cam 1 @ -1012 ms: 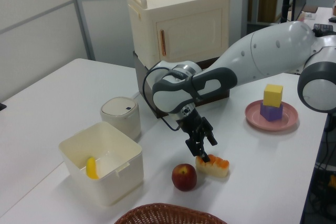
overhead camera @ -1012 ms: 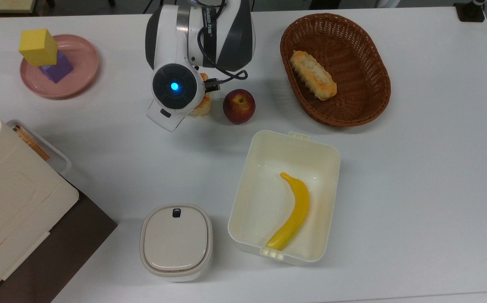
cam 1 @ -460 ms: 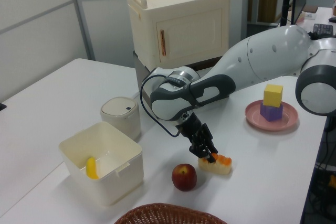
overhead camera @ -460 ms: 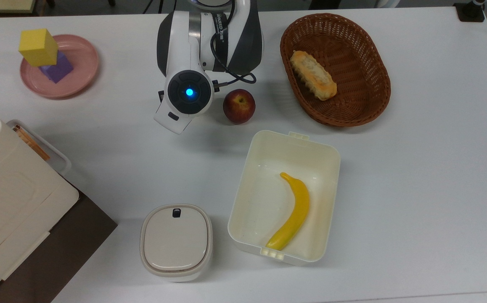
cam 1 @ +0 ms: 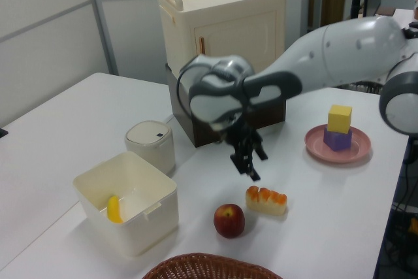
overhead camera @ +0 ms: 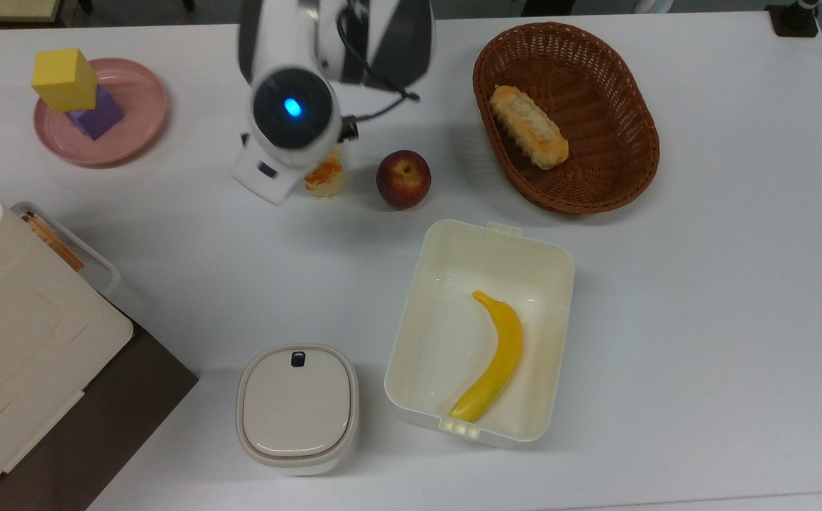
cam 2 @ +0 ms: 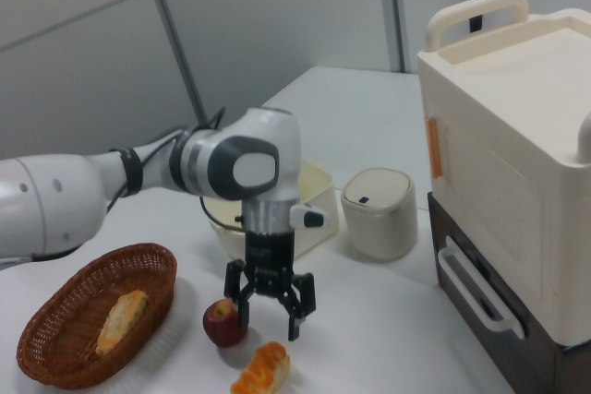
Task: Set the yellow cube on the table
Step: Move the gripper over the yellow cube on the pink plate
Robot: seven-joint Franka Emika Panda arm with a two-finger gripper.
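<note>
Left view shows the gripper (cam 1: 249, 159) hanging empty above the pastry (cam 1: 266, 200), fingers apart. Farther back, the yellow cube (cam 1: 339, 119) sits on the purple cube (cam 1: 337, 139) in the plate (cam 1: 315, 143). Nothing is done: reach, grasp and placing on the table (cam 1: 326, 207) remain.

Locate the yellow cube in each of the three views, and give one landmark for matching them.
Top view: the yellow cube sits upper left, stacked on a purple cube on the pink plate.
Left view: the yellow cube is at the right, on the same stack.
Right view: not in the picture.
Shared landmark: the apple, beside the open gripper.
</note>
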